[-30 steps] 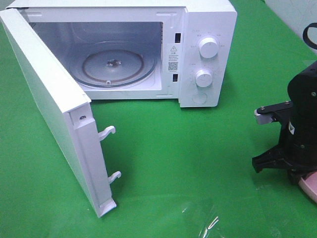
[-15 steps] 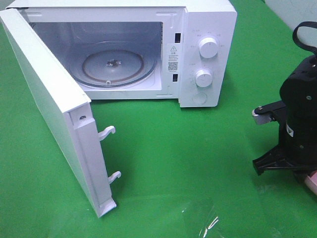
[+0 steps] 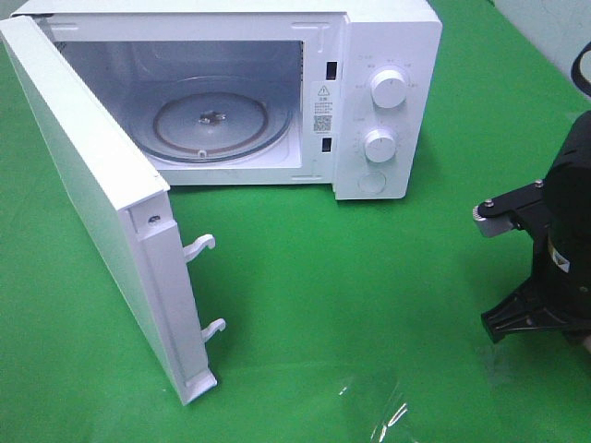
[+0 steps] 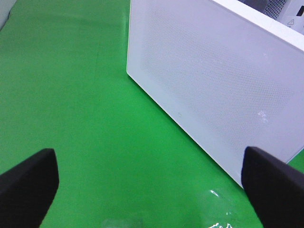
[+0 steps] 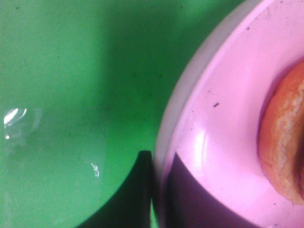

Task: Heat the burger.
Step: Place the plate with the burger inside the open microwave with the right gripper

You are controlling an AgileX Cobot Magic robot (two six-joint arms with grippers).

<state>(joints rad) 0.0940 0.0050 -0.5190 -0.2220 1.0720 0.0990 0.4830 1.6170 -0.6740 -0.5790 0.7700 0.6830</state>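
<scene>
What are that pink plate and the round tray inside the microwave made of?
The plate looks like glossy plastic or glazed ceramic, I can't tell which: smooth pink with soft highlights. The tray seems clear glass: see-through, with a shiny rim.

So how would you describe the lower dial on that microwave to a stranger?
Start at the white microwave, its door swung open, on the green table. On the panel at its right end, two raised white dials sit one above the other. The lower dial is the one between the upper dial and a flat round button that does not stick out.
</scene>
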